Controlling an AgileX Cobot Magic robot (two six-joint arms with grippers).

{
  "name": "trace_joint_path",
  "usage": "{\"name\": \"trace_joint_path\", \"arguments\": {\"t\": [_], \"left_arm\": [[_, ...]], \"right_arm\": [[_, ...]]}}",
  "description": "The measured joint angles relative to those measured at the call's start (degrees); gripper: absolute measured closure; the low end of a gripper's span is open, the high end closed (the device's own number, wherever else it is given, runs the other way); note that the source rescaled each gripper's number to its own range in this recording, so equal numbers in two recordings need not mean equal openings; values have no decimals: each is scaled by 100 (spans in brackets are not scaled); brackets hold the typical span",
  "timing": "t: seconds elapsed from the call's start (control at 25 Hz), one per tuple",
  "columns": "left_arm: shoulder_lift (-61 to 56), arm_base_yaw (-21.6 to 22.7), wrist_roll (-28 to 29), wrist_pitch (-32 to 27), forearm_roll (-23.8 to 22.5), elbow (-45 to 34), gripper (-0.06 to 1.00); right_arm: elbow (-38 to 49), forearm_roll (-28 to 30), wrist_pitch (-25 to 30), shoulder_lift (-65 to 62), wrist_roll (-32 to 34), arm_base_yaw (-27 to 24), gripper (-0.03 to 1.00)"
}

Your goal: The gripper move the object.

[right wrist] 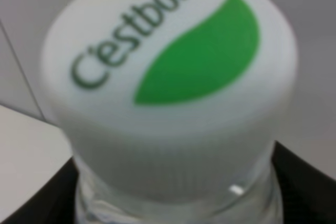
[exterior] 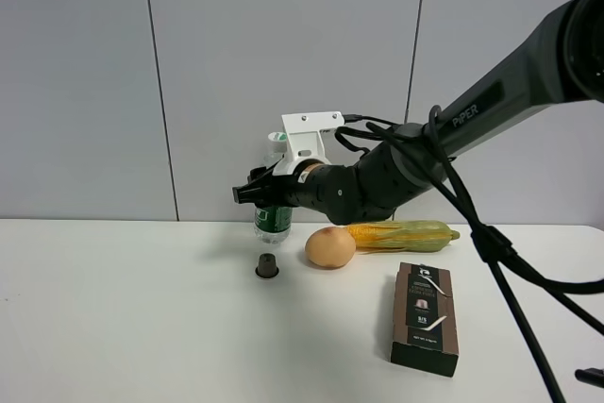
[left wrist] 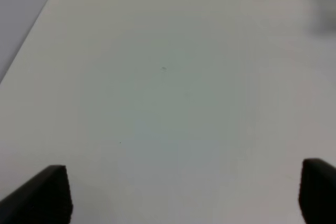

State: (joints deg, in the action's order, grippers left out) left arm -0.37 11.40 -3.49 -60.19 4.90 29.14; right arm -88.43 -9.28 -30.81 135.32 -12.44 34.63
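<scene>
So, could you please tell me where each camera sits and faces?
Exterior high: up high, facing the wall across the table; shows the right arm, right gripper at the bottle.
Left wrist: on the left arm, looking down at the table; left gripper shows, fingertips spread.
Right wrist: on the right arm, close on the cap; fingers flank the neck.
Shared: exterior and right wrist see the bottle.

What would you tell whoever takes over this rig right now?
Right gripper: jaws shut on the water bottle just below its white cap.
Left gripper: open, holding nothing, above the table.
The bottle is upright near the table's back edge. In the high view it is behind the small dark capsule and left of the egg and corn. Whether its base is lifted cannot be told.
Done: the grasp.
Left: release the bottle.
</scene>
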Motion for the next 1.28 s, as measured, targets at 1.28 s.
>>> {"name": "trace_joint_path", "arguments": {"t": [1.28], "left_arm": [[0, 0, 0, 0, 0, 0, -6]], "right_arm": [[-74, 6, 430, -795, -469, 112, 68]]}}
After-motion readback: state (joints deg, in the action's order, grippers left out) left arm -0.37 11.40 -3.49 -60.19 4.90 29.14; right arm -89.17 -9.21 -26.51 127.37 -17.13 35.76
